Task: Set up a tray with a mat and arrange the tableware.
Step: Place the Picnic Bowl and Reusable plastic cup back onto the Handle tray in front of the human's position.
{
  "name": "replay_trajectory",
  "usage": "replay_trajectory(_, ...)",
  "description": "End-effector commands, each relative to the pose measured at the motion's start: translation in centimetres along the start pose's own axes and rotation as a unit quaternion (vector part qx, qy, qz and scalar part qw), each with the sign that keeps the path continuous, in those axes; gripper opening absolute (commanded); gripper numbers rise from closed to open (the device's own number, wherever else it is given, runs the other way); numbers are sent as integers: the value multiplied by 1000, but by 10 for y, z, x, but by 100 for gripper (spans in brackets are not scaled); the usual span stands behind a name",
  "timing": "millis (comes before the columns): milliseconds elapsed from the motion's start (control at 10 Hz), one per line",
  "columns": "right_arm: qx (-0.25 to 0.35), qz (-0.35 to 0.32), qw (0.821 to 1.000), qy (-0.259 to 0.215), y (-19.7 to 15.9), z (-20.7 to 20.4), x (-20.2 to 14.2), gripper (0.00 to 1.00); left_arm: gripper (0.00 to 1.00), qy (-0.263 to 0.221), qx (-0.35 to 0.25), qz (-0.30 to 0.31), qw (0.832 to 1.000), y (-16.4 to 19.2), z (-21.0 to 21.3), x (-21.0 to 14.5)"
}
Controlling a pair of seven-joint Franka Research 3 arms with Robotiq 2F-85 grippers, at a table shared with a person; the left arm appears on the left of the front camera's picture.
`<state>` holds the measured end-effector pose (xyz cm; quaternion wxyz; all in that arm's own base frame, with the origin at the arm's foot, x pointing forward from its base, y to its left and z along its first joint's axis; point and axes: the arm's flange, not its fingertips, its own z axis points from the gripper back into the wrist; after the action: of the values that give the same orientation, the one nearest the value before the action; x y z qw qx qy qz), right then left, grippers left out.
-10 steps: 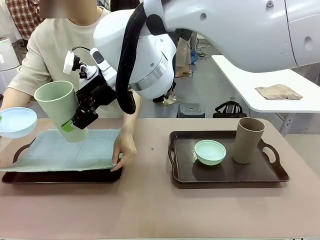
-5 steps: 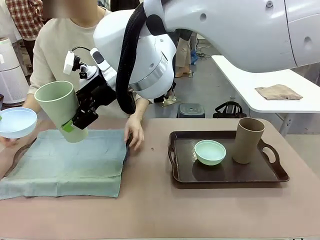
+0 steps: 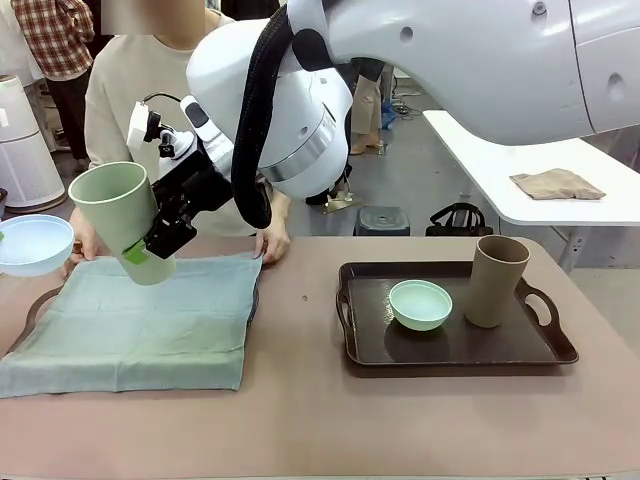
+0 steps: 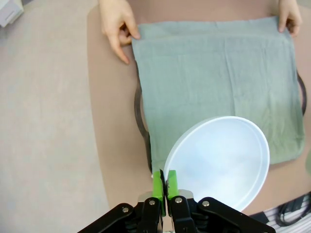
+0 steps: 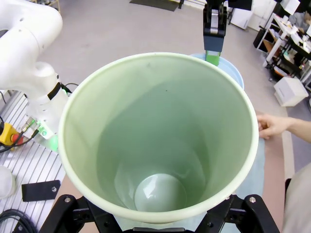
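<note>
A pinkish-brown table (image 3: pixel 300 420) carries two dark trays, set well apart. The left tray (image 3: pixel 38 303) lies almost wholly under a green mat (image 3: pixel 140 325), with only a handle and bits of rim showing. The mat's near edge spills over onto the table. The right tray (image 3: pixel 455 352) holds a mint bowl (image 3: pixel 420 304) and, just beside it, an upright tan cup (image 3: pixel 496 280).

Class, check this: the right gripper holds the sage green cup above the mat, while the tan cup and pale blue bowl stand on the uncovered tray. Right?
One slip: the front view shows the bowl on that tray is the mint green bowl; the rest stands.
</note>
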<state>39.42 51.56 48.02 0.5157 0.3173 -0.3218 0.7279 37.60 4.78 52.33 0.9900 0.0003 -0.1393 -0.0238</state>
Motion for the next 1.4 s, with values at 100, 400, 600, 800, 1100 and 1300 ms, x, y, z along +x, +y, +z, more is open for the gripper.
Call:
replay_trajectory(100,0,0,1000,-1,0,0,1,0,0,1,0,1,1000,0,0,1)
replay_trajectory(400,0,0,1000,-1,0,0,1,0,0,1,0,1,1000,0,0,1)
replay_trajectory(600,0,0,1000,-1,0,0,1,0,0,1,0,1,1000,0,0,1)
replay_trajectory(800,0,0,1000,-1,0,0,1,0,0,1,0,1,1000,0,0,1)
replay_trajectory(1100,0,0,1000,-1,0,0,1,0,0,1,0,1,1000,0,0,1)
replay_trajectory(1300,17,-7,999,-32,-8,-7,-21,83,4,17,-9,24,1000,6,-22,7)
